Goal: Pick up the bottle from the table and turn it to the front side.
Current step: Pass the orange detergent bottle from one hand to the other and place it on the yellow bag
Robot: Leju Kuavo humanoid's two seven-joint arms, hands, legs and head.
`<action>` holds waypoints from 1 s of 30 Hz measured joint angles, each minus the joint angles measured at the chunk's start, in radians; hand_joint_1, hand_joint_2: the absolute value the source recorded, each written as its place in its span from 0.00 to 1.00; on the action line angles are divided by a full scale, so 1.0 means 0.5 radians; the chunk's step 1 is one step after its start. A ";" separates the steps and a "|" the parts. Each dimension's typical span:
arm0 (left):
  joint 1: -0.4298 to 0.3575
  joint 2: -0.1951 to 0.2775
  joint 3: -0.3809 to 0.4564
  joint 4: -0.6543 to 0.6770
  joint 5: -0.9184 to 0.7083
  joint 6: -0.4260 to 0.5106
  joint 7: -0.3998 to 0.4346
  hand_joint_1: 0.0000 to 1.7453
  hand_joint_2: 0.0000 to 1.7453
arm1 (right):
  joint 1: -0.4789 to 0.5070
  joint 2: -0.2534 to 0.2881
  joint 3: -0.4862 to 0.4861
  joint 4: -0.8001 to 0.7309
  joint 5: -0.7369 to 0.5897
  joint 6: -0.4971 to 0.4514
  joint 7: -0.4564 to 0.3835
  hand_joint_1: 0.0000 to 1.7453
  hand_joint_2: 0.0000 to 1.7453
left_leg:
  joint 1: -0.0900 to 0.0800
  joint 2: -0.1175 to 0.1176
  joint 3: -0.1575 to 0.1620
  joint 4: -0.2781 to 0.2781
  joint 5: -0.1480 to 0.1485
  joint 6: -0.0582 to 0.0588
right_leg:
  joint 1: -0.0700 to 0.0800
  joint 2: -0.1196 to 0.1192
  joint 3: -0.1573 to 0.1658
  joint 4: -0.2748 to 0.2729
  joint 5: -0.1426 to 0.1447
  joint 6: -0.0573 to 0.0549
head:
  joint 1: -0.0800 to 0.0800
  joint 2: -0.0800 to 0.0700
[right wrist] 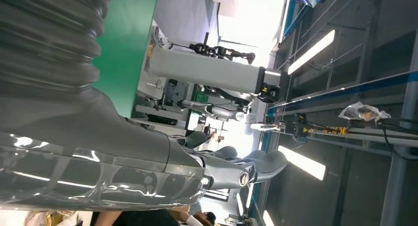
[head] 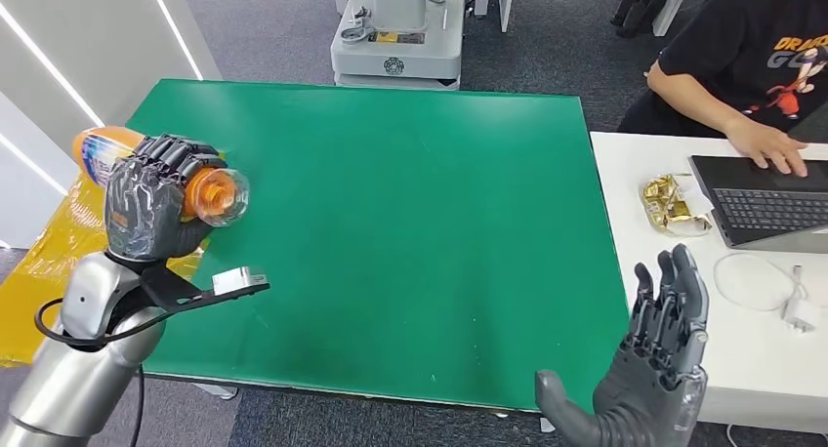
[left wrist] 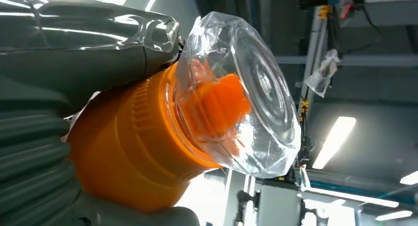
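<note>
My left robot hand [head: 148,205] grasps the orange bottle [head: 200,191] sideways above the green bench's [head: 410,223] left edge, its clear faceted cap [left wrist: 246,95] pointing right; my right robot hand [head: 659,349] hangs released.

The bottle [head: 200,188] is orange with a clear, colourless faceted cap over an orange spout, and a label in blue and white near its base at about ten o'clock in the head view. The left hand [head: 146,208] gripping it is dark grey on a silver arm; the right hand [head: 656,354], at five o'clock, is the same dark grey. The table [head: 410,232] is plain solid green. At nine o'clock lies a yellow sheet [head: 39,271]. At three o'clock a white desk [head: 762,369] carries a black laptop [head: 766,198], a crinkled gold wrapper [head: 669,203] and a white cable [head: 762,281]. The person [head: 752,57] wears a black shirt with orange print.
</note>
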 joint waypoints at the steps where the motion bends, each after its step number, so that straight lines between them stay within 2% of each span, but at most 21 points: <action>1: 0.000 0.113 0.003 -0.002 -0.146 -0.013 0.067 1.00 1.00 | 0.024 0.000 0.000 -0.035 -0.002 -0.003 0.004 0.00 1.00 | 0.000 0.000 0.000 0.000 0.000 0.000 | 0.000 0.000 0.000 0.000 0.000 0.000 | 0.000 0.000; 3: 0.000 0.213 0.003 -0.001 -0.214 -0.076 0.116 1.00 1.00 | 0.040 0.000 0.000 -0.061 -0.018 -0.007 -0.003 0.00 1.00 | 0.000 0.001 0.000 0.000 0.000 0.000 | 0.000 0.001 0.000 0.000 0.000 0.000 | 0.000 0.000; 6: 0.004 0.327 -0.001 0.009 -0.140 -0.239 0.137 1.00 1.00 | 0.048 0.000 0.000 -0.090 -0.039 -0.002 -0.014 0.00 1.00 | 0.000 0.001 0.000 0.000 0.000 0.000 | 0.000 0.002 0.000 0.000 0.000 -0.001 | 0.000 0.000; 12: 0.025 0.500 -0.034 0.090 -0.026 -0.489 0.117 1.00 1.00 | 0.064 0.000 0.000 -0.129 -0.046 0.045 -0.012 0.00 1.00 | 0.000 0.003 0.000 0.000 0.000 -0.001 | 0.000 0.003 -0.001 0.000 -0.001 -0.001 | 0.000 0.000; 17: 0.019 0.561 -0.092 0.212 -0.063 -0.629 0.077 1.00 1.00 | 0.075 0.000 0.000 -0.139 -0.039 0.076 -0.014 0.00 1.00 | 0.000 0.003 0.000 0.000 -0.001 -0.001 | 0.000 0.004 -0.001 0.000 -0.001 -0.001 | 0.000 0.000; 22: -0.015 0.593 -0.162 0.349 -0.131 -0.786 -0.034 1.00 1.00 | 0.081 0.000 0.000 -0.146 -0.040 0.138 -0.012 0.00 1.00 | 0.000 0.004 0.000 0.000 -0.001 -0.001 | 0.000 0.004 -0.001 0.000 -0.001 -0.001 | 0.000 0.000; 27: -0.115 0.653 -0.278 0.516 -0.113 -1.030 -0.208 1.00 1.00 | 0.074 0.005 -0.003 -0.146 -0.039 0.216 0.001 0.00 1.00 | 0.000 0.004 0.001 0.000 0.000 -0.001 | 0.000 0.004 -0.001 0.000 -0.001 -0.001 | 0.000 0.000; 30: -0.189 0.664 -0.355 0.625 -0.112 -1.113 -0.282 1.00 1.00 | 0.058 0.012 -0.010 -0.146 -0.041 0.227 0.001 0.00 1.00 | 0.000 0.004 0.001 0.000 0.000 -0.001 | 0.000 0.004 -0.001 0.000 0.000 -0.001 | 0.000 0.000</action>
